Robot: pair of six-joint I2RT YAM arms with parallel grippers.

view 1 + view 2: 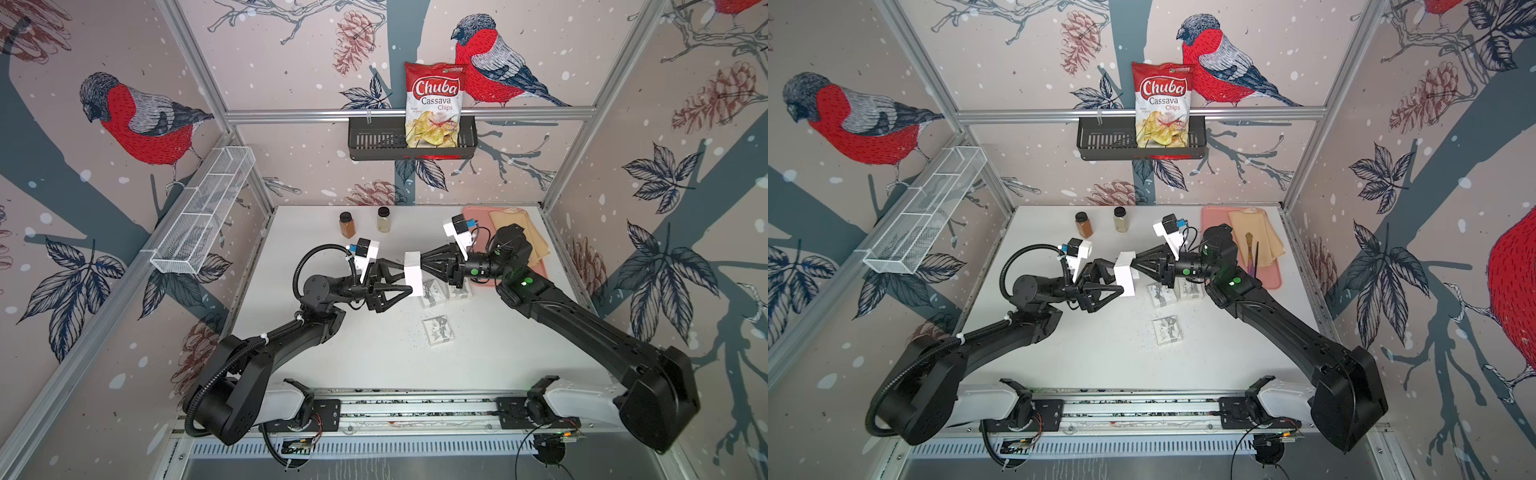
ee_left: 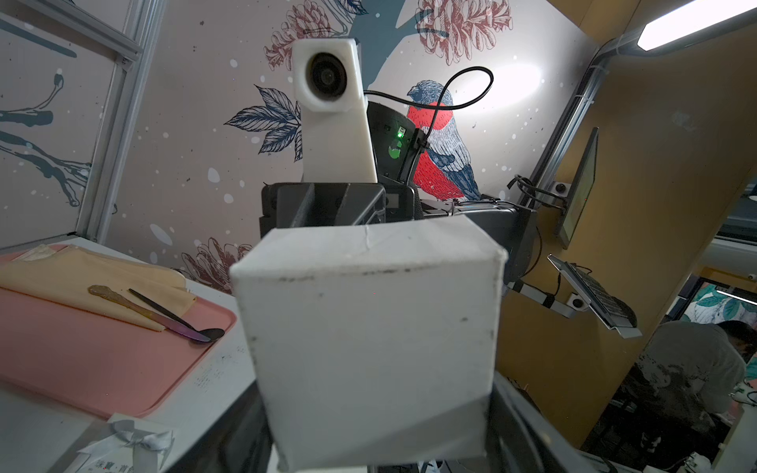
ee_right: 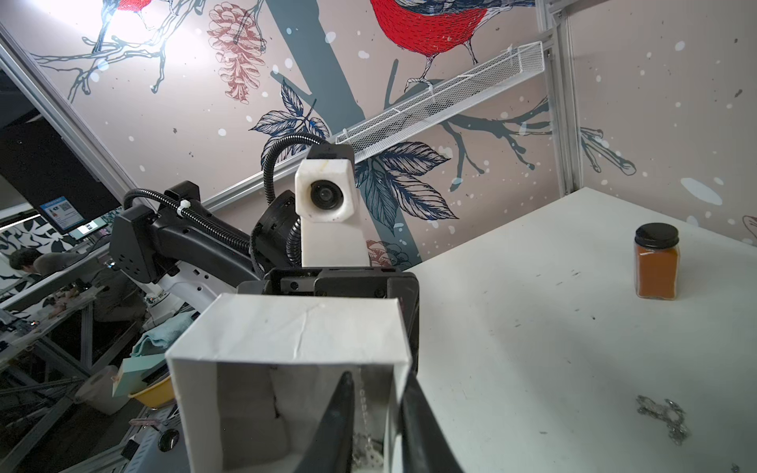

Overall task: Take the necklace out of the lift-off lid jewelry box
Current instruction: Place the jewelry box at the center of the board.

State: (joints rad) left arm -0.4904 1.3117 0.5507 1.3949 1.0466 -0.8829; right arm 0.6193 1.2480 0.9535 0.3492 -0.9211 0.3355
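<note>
The white jewelry box [image 1: 413,272] hangs above the middle of the table with no lid on it. My left gripper [image 1: 406,277] is shut on its sides, and its blank bottom [image 2: 368,327] fills the left wrist view. The box's open mouth [image 3: 286,327] faces my right gripper [image 3: 377,379]. One right finger is inside the box and the other is outside, so they straddle a side wall. The necklace [image 3: 362,401], a thin silver chain, runs between the inner finger and that wall. The jaws stand narrow. I cannot see whether they pinch the chain.
Three ribboned gift boxes [image 1: 438,330] lie on the table under and in front of the grippers. A pink tray [image 1: 536,270] with cloth and a spoon sits at the back right. Two spice jars [image 1: 347,224] stand at the back. A loose silvery chain [image 3: 663,417] lies on the table.
</note>
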